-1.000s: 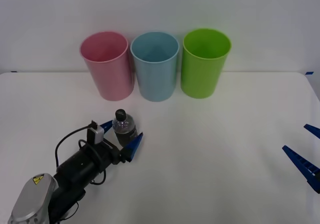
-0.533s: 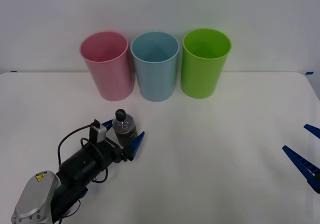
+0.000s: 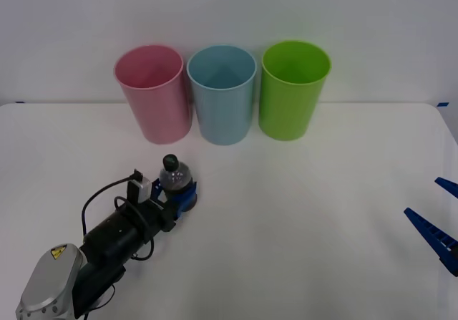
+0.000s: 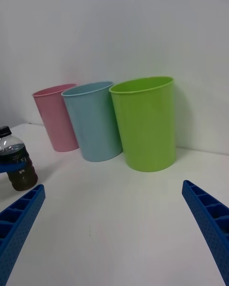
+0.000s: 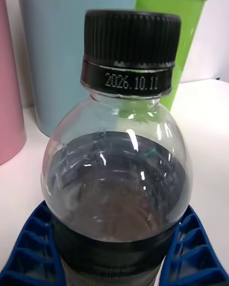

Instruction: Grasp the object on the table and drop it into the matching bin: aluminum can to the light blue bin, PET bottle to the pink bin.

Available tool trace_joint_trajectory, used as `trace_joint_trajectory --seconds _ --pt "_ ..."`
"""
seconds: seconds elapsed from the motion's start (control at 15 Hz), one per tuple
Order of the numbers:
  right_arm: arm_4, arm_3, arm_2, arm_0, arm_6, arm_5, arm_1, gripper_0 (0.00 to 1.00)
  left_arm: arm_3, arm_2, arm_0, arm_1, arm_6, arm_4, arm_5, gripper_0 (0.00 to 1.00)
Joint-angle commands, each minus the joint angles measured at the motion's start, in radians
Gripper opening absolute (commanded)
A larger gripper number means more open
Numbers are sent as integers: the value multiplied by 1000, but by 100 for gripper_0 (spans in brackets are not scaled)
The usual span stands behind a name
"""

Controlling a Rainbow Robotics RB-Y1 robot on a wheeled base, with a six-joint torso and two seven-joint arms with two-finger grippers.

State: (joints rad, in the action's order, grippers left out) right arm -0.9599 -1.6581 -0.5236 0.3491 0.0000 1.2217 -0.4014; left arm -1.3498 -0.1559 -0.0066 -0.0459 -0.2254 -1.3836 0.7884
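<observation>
A small clear PET bottle (image 3: 174, 176) (image 5: 114, 181) (image 4: 14, 159) with a black cap and dark contents stands upright on the white table, in front of the pink bin. My left gripper (image 3: 175, 192) (image 5: 114, 262) is shut on the bottle's lower body, one blue finger on each side. The pink bin (image 3: 153, 92) (image 4: 56, 117) (image 5: 8, 76) stands at the back left, with the light blue bin (image 3: 222, 93) (image 4: 95, 120) (image 5: 71, 43) right beside it. At the table's right edge my right gripper (image 3: 442, 218) (image 4: 114, 229) rests open with nothing between its fingers.
A green bin (image 3: 292, 89) (image 4: 146, 122) (image 5: 174, 33) of the same size stands to the right of the light blue one, all three in a row along the back wall. The white table (image 3: 300, 212) stretches bare between the two arms.
The left gripper's fingers, spread on either side of the bottle a second ago, have closed onto it. The bottle stays in place and the right arm has not moved.
</observation>
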Motion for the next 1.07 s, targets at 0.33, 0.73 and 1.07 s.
trace_joint_trajectory --seconds 0.33,0.73,1.07 --pt "0 0 0 0 0 0 0 100 -15 -10 5 -101 23 123 63 0" --pt "0 0 0 0 0 0 0 100 -192 -25 106 -236 153 250 72 0" --pt "0 0 0 0 0 0 0 100 -391 -122 208 -264 327 273 72 0"
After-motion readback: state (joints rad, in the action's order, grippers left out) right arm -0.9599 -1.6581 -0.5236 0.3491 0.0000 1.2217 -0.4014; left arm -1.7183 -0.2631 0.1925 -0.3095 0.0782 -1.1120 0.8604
